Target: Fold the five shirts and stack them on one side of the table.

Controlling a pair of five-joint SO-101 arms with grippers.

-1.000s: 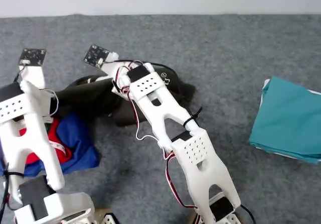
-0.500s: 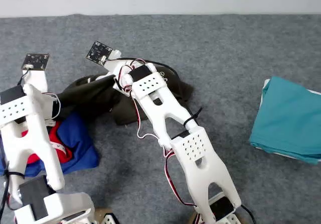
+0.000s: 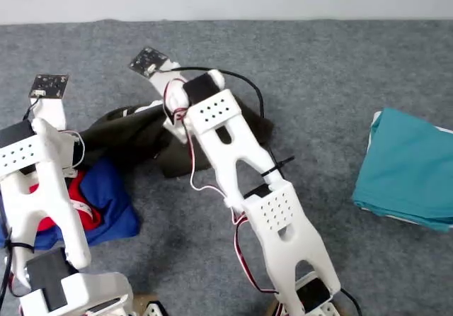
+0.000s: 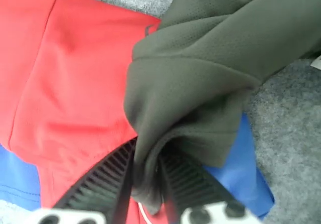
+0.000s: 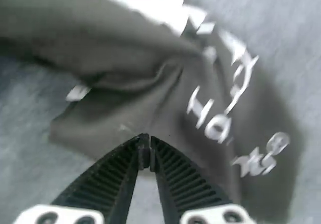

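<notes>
The left gripper (image 4: 146, 179) is clamped on a fold of the dark shirt (image 4: 200, 78), which drapes away over the red shirt (image 4: 70, 83) and blue shirt (image 4: 248, 174) beneath it. The right gripper (image 5: 144, 151) is closed at the same shirt's printed side; whether it pinches cloth I cannot tell. Best draw the two grippers apart evenly, then lay it flat on bare carpet (image 3: 333, 75) beyond the pile.

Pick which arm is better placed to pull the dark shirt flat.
Left. The left gripper is shut on a fold of the dark shirt; the right gripper is shut at its edge, grip unclear.
</notes>
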